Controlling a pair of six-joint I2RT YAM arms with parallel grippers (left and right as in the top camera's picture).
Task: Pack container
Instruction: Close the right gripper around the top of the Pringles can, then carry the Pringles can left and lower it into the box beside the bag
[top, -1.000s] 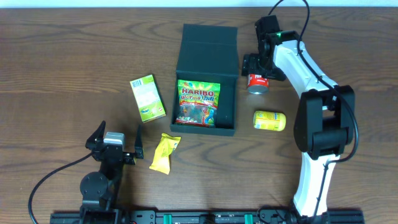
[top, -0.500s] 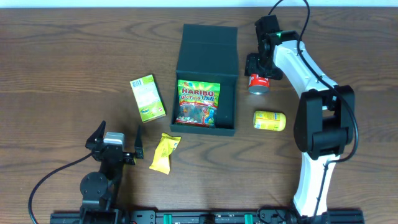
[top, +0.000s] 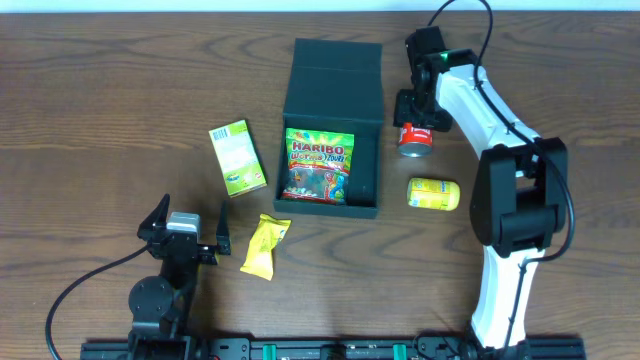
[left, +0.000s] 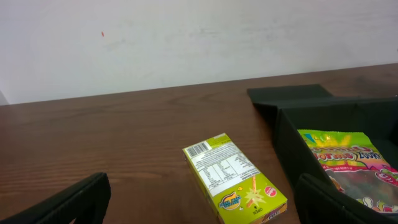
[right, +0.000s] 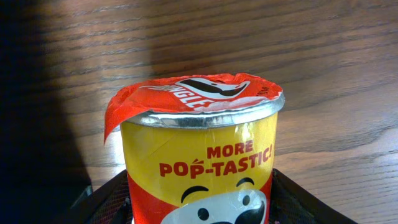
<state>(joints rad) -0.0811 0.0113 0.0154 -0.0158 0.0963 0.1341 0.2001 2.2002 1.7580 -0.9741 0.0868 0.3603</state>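
Note:
The dark green container (top: 335, 75) stands open at mid-table with its flap lid folded back; its wall also shows in the left wrist view (left: 292, 134). A Haribo bag (top: 318, 165) lies inside it. My right gripper (top: 415, 115) is just right of the container, shut on a small red and yellow Pringles can (top: 413, 138). In the right wrist view the can (right: 199, 143) fills the space between my fingers (right: 202, 208). My left gripper (top: 188, 228) is open and empty near the front left, and it also shows in the left wrist view (left: 199, 202).
A light-green carton (top: 237, 158) lies left of the container and shows close ahead in the left wrist view (left: 236, 177). A yellow snack packet (top: 265, 245) lies in front of it. A yellow can (top: 433, 193) lies on its side to the container's right.
My right gripper has closed with the Pringles can between its fingers. The left arm has not moved.

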